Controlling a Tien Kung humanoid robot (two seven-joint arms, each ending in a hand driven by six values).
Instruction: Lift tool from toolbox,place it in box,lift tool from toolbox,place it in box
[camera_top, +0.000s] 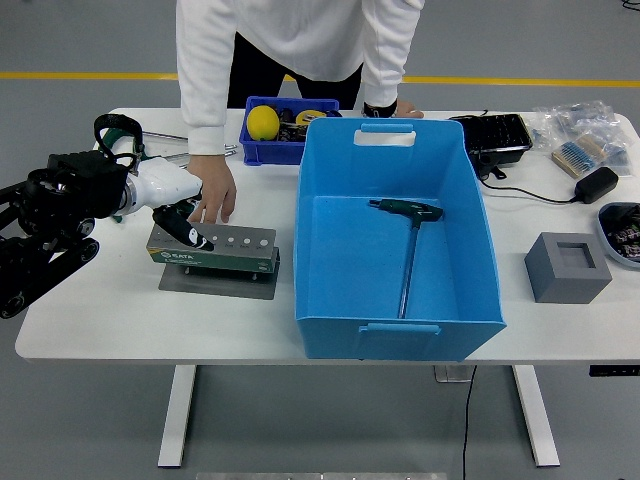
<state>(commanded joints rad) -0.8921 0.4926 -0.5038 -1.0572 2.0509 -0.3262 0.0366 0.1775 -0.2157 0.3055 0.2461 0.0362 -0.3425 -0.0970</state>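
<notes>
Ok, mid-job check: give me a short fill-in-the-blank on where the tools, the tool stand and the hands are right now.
1. The T-handle tool lies inside the large ____ box.
2. The left hand reaches over the tool stand, which sits to the ____ of that box in the picture.
3. The person's hand rests at the stand's ____ side.
4. The small blue bin holds a ____ ball.

Missing words: blue; left; far; yellow
</notes>
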